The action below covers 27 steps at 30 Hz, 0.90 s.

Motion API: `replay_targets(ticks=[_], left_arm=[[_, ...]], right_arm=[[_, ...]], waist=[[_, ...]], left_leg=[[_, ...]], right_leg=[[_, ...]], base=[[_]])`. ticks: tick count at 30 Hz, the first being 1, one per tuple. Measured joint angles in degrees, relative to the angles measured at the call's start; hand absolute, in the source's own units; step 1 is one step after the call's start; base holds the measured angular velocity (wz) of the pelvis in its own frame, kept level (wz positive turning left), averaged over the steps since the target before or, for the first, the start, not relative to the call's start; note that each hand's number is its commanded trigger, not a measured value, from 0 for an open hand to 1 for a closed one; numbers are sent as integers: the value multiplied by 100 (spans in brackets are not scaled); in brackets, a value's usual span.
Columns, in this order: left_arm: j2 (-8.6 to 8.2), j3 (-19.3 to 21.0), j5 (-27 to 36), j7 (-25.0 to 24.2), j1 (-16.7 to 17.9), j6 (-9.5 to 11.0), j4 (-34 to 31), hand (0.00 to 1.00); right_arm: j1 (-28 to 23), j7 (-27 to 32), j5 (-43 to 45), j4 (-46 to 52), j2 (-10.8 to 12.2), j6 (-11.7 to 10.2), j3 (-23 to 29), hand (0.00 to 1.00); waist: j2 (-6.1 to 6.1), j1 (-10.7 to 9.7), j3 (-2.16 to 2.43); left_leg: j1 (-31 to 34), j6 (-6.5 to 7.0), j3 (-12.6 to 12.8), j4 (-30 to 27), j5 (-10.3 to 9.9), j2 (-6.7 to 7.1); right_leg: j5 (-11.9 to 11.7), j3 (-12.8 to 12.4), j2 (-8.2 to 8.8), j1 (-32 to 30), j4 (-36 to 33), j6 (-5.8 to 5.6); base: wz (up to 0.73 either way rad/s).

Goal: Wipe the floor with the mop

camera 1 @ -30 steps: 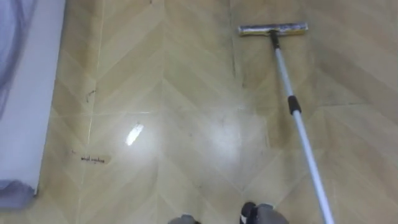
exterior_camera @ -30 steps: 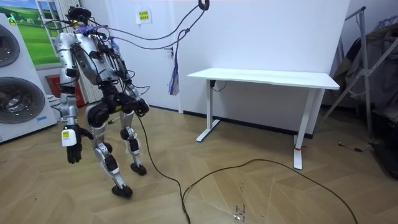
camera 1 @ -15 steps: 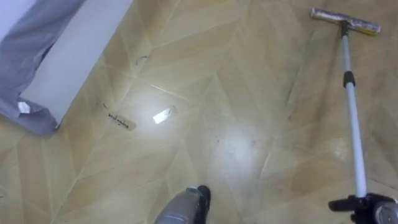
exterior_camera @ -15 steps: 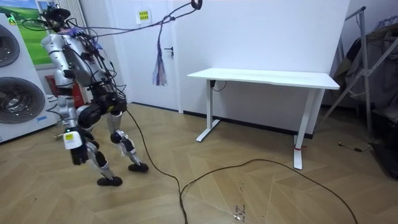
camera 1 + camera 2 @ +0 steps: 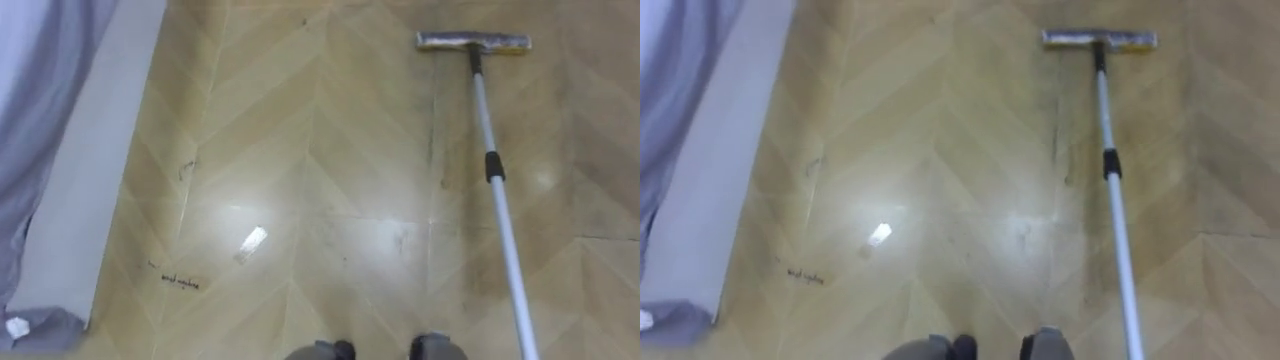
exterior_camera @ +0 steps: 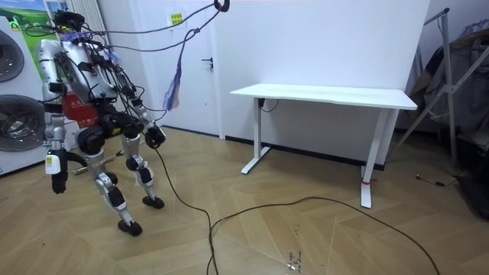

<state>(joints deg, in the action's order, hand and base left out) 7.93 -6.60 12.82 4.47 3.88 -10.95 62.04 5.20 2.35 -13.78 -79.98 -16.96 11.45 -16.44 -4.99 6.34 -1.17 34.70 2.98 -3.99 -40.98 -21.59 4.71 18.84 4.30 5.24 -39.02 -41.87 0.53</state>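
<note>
Over on the wood floor (image 5: 320, 200) by the washing machines (image 6: 19, 126), mopping

Mop (image 5: 492, 160) sits ahead-right, head (image 5: 473, 42) flat on the boards; I'd drag it in straight, overlapping lanes. Left hand (image 6: 55, 183) hangs loose, empty. Right hand's grip: on the mop's pole.

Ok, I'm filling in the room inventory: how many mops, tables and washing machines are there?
Mop: 1
Table: 1
Washing machines: 2
Total: 4
</note>
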Motion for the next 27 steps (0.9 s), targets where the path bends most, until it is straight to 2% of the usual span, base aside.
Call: replay_targets(ticks=[1, 2, 3, 4, 5, 6, 7, 8, 9, 10, 11, 12, 13, 14, 15, 16, 19, 21, 23, 24, 25, 26, 27], left_arm=[[31, -18, 25, -4, 2, -9, -2, 0], [66, -33, 52, -5, 3, -10, -7, 0], [163, -62, 120, -5, 6, -19, -8, 0], [290, -59, 274, -1, 29, -28, -9, 0], [369, -59, 351, 1, 66, -28, -15, 0], [540, -128, 443, 14, 169, -31, -21, 0], [692, -256, 457, 76, 293, -59, -96, 0], [736, -280, 457, 126, 354, -82, -145, 0], [763, -319, 457, 170, 422, -122, -149, 0], [765, -321, 455, 158, 515, -131, -188, 0], [770, -302, 446, 136, 592, -129, -197, 0], [769, -291, 438, 122, 598, -153, -196, 0], [766, -290, 377, 83, 600, -167, -218, 0], [767, -283, 363, 69, 604, -159, -242, 0], [765, -280, 320, 0, 573, -153, -249, 0], [753, -281, 321, -77, 548, -162, -243, 0], [639, -279, 267, -188, 524, -247, -249, 0], [623, -245, 260, -251, 438, -244, -224, 0], [527, -133, 245, -250, 210, -220, -41, 0], [485, -130, 248, -255, 148, -165, -11, 0], [456, -112, 256, -262, 139, -125, -14, 0], [426, -76, 257, -256, 133, -124, -16, 0], [346, -35, 256, -231, 104, -124, -13, 0]], right_arm=[[55, -12, -17, -11, -10, 76, 45, 100], [113, -42, -19, -11, -24, 120, 55, 100], [315, -130, -36, -26, -79, 188, 55, 100], [584, -232, -51, -43, -178, 258, 77, 100], [751, -281, -49, -52, -250, 279, 84, 100], [1087, -372, -47, -74, -403, 283, 80, 100], [1407, -430, -150, -74, -570, 213, 78, 100], [1560, -442, -196, -66, -661, 174, 69, 100], [1831, -475, -272, -52, -867, 163, -63, 100], [2046, -499, -281, 7, -980, 173, -178, 100], [2227, -516, -292, 59, -1007, 172, -169, 100], [2312, -539, -348, 87, -1011, 203, -112, 100], [2343, -578, -429, 65, -1030, 285, 7, 100], [2341, -580, -453, 74, -1029, 295, 51, 100], [2278, -591, -505, 106, -1020, 286, 136, 100], [2147, -634, -557, 91, -1005, 275, 209, 100], [1658, -734, -653, -47, -981, 46, 184, 100], [1263, -775, -749, -55, -937, -35, 92, 100], [908, -747, -701, -186, -856, -45, -7, 100], [717, -691, -569, -320, -742, -25, -69, 100], [547, -607, -509, -379, -586, -6, -125, 100], [471, -552, -484, -383, -512, -6, -145, 100], [350, -444, -438, -382, -341, -11, -146, 100]], waist=[[17, 16, -1], [68, 53, -8], [207, 144, -18], [341, 238, -6], [394, 276, -12], [480, 318, -26], [577, 335, -43], [622, 355, -50], [666, 443, -46], [732, 550, -55], [829, 550, -55], [850, 546, -61], [850, 537, -65], [844, 537, -65], [811, 521, -60], [768, 495, -65], [497, 503, -58], [416, 502, -28], [313, 456, -8], [241, 402, 36], [217, 368, 46], [212, 325, 45], [185, 245, 51]], left_leg=[[13, -91, 15, -144, -50, -41], [33, -120, 22, -238, -66, -67], [138, -170, 47, -491, -93, -119], [348, -177, 48, -927, -90, -155], [481, -200, 56, -1204, -78, -208], [701, -329, 55, -1695, -5, -317], [900, -523, 69, -2163, 128, -412], [999, -562, 79, -2354, 211, -440], [1199, -587, 93, -2720, 385, -510], [1294, -589, 143, -2892, 471, -542], [1299, -506, 203, -2695, 345, -533], [1301, -488, 209, -2464, 278, -496], [1293, -474, 231, -1855, 177, -482], [1279, -483, 261, -1542, 143, -479], [1253, -418, 330, -998, 117, -476], [1159, -243, 434, -884, 209, -467], [755, -18, 719, -779, 56, -483], [632, 32, 814, -766, -64, -440], [559, 83, 864, -775, -140, -395], [517, 110, 890, -791, -207, -400], [426, 126, 956, -769, -237, -402], [386, 135, 963, -746, -250, -400], [310, 138, 963, -662, -252, -401]], right_leg=[[55, 132, -35, 60, -66, 88], [93, 185, -36, 47, -134, 137], [204, 255, -47, -16, -305, 215], [357, 275, -57, -109, -492, 290], [426, 313, -83, -138, -602, 337], [549, 367, -136, -168, -813, 417], [669, 430, -163, -178, -990, 478], [720, 437, -180, -182, -1073, 490], [830, 433, -255, -185, -1209, 500], [889, 425, -287, -179, -1282, 526], [905, 378, -283, -174, -1289, 530], [903, 351, -281, -171, -1275, 530], [898, 347, -278, -145, -1227, 520], [894, 349, -278, -129, -1185, 514], [884, 341, -266, -95, -1087, 493], [871, 309, -233, -38, -1015, 426], [873, 135, -208, 290, -913, 264], [871, 50, -154, 331, -1032, 220], [833, 37, -96, 344, -1186, 149], [794, 33, -84, 346, -1254, 80], [770, -1, -51, 369, -1291, 40], [771, -5, -60, 399, -1256, 40], [769, 0, -108, 491, -1078, 36]], base=[[30], [30], [16], [11], [8], [12], [16], [19], [9], [13], [18], [42], [42], [54], [51], [44], [9], [-13], [-13], [-17], [-24], [-31], [-36]])
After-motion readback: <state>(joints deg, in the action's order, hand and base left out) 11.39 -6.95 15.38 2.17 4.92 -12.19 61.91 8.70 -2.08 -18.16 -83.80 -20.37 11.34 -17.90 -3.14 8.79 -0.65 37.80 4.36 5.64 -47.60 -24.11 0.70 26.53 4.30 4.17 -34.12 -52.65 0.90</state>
